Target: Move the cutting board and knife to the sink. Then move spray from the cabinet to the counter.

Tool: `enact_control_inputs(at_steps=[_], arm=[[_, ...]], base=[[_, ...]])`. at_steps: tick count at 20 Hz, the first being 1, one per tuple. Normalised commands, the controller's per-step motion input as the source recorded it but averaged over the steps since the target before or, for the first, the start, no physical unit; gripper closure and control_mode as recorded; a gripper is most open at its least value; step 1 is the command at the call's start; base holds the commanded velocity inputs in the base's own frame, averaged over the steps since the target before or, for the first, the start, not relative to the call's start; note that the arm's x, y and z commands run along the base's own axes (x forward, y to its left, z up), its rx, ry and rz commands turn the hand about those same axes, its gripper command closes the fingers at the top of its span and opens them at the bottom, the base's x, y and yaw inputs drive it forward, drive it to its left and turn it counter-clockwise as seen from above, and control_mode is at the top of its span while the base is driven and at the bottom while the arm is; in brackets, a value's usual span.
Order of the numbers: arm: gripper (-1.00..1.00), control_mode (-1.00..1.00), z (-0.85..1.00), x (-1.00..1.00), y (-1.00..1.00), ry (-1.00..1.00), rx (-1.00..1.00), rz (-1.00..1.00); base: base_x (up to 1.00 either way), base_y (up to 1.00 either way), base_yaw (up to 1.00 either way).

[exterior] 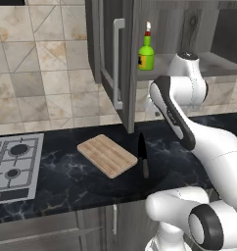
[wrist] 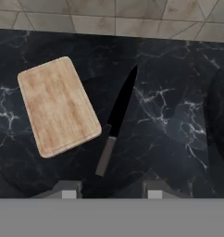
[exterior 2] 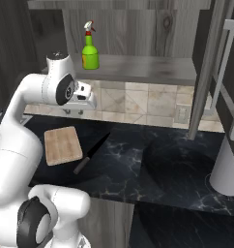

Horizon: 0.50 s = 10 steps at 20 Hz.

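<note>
The light-brown cutting board [exterior: 107, 155] [exterior 2: 63, 144] [wrist: 58, 105] lies flat on the black counter [exterior: 66, 181] [exterior 2: 177, 179] [wrist: 174, 115]. Just to its right lies the knife [exterior: 142, 157] [exterior 2: 91, 153] [wrist: 116, 120], black blade pointing at the wall. My gripper [exterior 2: 85, 100] [wrist: 110, 192] hovers high above them, pointing down, open with nothing between its fingers. The green spray [exterior: 146, 51] [exterior 2: 90, 48] stands on the shelf of the open cabinet [exterior: 208, 62] [exterior 2: 148, 70], above and behind my hand. The sink is out of view.
The cabinet's door [exterior: 115, 63] [exterior 2: 220, 72] stands swung out over the counter with its long silver handle. A silver gas hob [exterior: 15, 166] sits left of the board. A white cone-shaped object [exterior 2: 227, 167] stands on the counter at the far right.
</note>
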Motion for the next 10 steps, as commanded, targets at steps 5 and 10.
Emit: enact_control_inputs(at_steps=[5,10], arm=[[-1.00,-1.00,-0.16,-0.10,0.01,0.05,0.00,0.00],[-1.00,-1.00,-0.44,-0.05,0.02,0.09,0.03,0.00]], base=[[0.00,0.00,0.00],[0.00,0.00,0.00]])
